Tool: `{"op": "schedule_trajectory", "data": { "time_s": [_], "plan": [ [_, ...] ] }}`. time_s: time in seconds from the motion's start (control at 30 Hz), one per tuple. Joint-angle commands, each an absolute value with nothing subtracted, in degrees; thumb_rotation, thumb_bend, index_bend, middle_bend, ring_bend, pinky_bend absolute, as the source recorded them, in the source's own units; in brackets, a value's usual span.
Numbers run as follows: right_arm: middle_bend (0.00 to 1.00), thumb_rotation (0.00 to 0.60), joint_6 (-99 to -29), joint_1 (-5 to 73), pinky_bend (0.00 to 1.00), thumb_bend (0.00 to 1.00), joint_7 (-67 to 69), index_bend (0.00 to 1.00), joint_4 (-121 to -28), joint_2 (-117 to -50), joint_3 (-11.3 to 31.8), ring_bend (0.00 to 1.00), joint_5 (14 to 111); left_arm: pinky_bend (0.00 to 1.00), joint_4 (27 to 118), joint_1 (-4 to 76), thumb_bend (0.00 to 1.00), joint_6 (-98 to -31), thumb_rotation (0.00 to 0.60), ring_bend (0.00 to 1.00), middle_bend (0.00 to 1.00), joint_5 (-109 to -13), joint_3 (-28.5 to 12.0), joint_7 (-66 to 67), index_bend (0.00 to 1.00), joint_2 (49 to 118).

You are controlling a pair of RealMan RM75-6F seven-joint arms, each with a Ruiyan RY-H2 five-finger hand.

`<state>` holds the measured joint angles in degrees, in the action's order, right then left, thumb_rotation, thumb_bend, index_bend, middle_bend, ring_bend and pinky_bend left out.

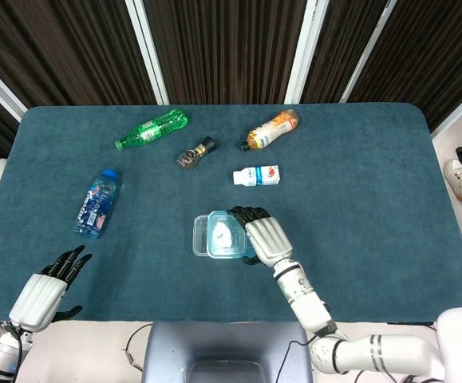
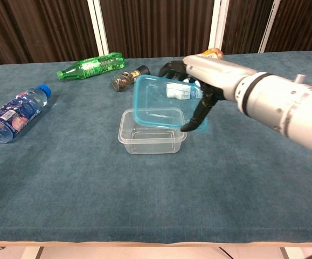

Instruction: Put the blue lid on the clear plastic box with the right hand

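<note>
My right hand (image 2: 196, 81) (image 1: 264, 237) grips the translucent blue lid (image 2: 161, 102) (image 1: 225, 234), fingers over its far edge and thumb at its near right corner. The lid hangs tilted just above the clear plastic box (image 2: 145, 137) (image 1: 201, 239) and covers most of it in the head view. I cannot tell whether lid and box touch. My left hand (image 1: 47, 289) rests at the table's near left edge with its fingers spread, holding nothing; the chest view does not show it.
On the blue table (image 1: 374, 199) lie a green bottle (image 1: 152, 128), a small dark bottle (image 1: 196, 152), an orange bottle (image 1: 271, 129), a white milk bottle (image 1: 257, 175) and a water bottle (image 1: 96, 203). The milk bottle lies just behind the lid.
</note>
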<state>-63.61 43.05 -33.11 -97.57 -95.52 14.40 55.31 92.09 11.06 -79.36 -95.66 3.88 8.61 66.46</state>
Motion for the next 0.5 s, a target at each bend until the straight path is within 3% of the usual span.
{"op": "schedule_trajectory", "data": {
  "time_s": [0.03,0.5],
  "plan": [
    [0.52,0.600,-62.77,44.40,0.64,0.43,-33.94,0.50,-95.95,-96.92,15.06,0.68,54.59,0.42,92.03,11.07,0.30,-79.39,0.600,0.12,0.02,-95.71,3.92,8.34,0.11,66.35],
    [0.52,0.600,-58.86,47.72,0.59,0.43,-32.32,0.47,-89.63,-99.57,15.65,0.64,51.13,0.42,92.02,11.15,0.30,-79.28,0.600,0.12,0.02,-95.82,4.03,7.73,0.11,66.10]
  ]
}}
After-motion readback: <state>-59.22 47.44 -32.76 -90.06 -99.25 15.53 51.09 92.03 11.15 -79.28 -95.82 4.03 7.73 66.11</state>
